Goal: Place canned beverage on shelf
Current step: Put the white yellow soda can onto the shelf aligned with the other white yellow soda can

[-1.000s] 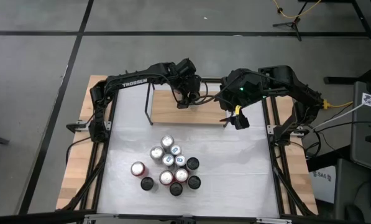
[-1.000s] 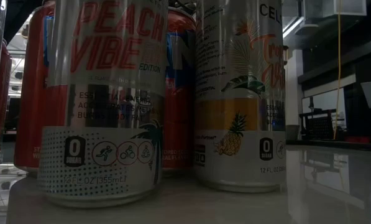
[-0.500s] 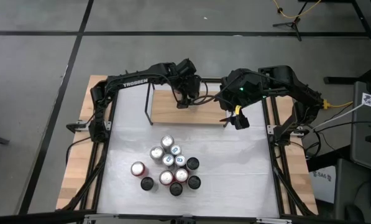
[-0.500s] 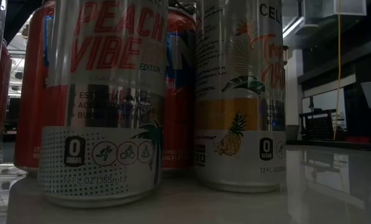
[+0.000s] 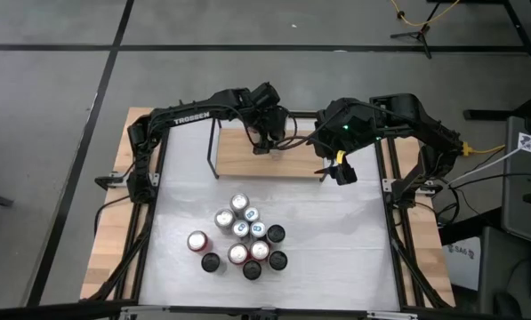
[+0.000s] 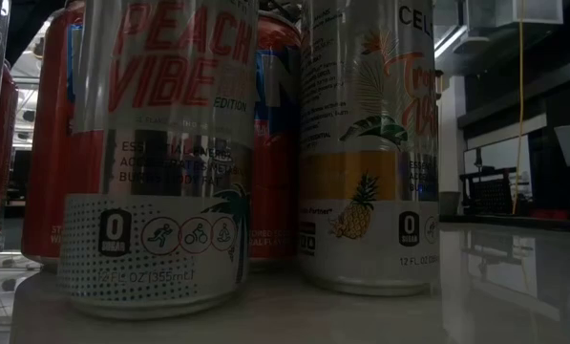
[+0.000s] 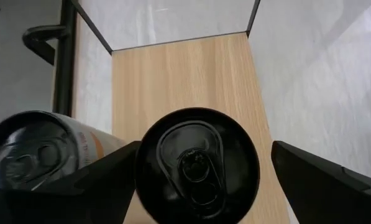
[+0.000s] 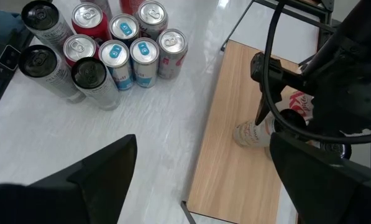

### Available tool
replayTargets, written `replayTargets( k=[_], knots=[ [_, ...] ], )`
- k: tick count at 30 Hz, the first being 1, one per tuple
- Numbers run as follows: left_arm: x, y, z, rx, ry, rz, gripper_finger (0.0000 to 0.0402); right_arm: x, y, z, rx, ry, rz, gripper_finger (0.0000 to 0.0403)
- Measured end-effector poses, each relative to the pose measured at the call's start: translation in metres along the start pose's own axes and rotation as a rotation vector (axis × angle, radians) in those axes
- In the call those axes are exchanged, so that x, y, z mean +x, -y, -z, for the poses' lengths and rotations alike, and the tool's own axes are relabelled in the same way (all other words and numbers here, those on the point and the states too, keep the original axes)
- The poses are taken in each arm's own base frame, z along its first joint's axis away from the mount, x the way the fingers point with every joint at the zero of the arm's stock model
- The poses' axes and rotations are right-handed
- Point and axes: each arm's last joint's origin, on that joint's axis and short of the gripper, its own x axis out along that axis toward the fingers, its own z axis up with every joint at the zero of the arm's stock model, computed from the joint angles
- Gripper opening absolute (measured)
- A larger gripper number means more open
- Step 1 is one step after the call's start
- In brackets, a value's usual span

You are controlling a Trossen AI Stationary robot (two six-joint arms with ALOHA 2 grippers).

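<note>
We see the left gripper [image 7: 197, 171] with jaws apart astride an upright black-topped aluminium can [image 7: 196, 163] standing on the light-wood shelf [image 7: 179, 74], directly beneath it, while the open-jawed right gripper [image 5: 340, 171] waits nearby.

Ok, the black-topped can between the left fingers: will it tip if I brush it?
Likely tippy: the black-topped can stands upright, slim, on the smooth shelf. A brush from the left gripper could knock it into the neighbouring can. Felled, it would probably roll.

"PEACH VIBE" and "0 SUGAR" on the near can [image 6: 160, 153]; "TROSSEN" on the left arm [image 5: 192, 116].
</note>
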Motion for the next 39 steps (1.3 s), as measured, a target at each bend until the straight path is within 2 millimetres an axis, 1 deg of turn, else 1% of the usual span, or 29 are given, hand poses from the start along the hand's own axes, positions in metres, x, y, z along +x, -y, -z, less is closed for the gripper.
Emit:
replayTargets(
  k=[14, 22, 29, 33, 39],
  knots=[
    [-0.034, 0.006, -0.008, 0.018, 0.032, -0.080, 0.0348, 0.000, 0.000, 0.000, -0.001, 0.000, 0.000, 0.0363],
    [-0.060, 0.011, -0.011, 0.027, 0.068, -0.104, 0.0348, 0.000, 0.000, 0.000, -0.003, 0.002, 0.000, 0.0363],
    [-0.101, 0.020, -0.011, 0.034, 0.100, -0.162, 0.0348, 0.000, 0.000, -0.001, -0.003, 0.006, 0.001, 0.0363],
    [-0.129, 0.028, -0.003, 0.024, 0.065, -0.190, 0.0348, 0.000, 0.001, -0.003, -0.004, 0.034, 0.013, 0.0363],
    [-0.168, 0.045, 0.013, -0.018, 0.022, -0.148, 0.0348, -0.001, 0.007, -0.014, -0.005, 0.135, 0.111, 0.0363]
  ],
)
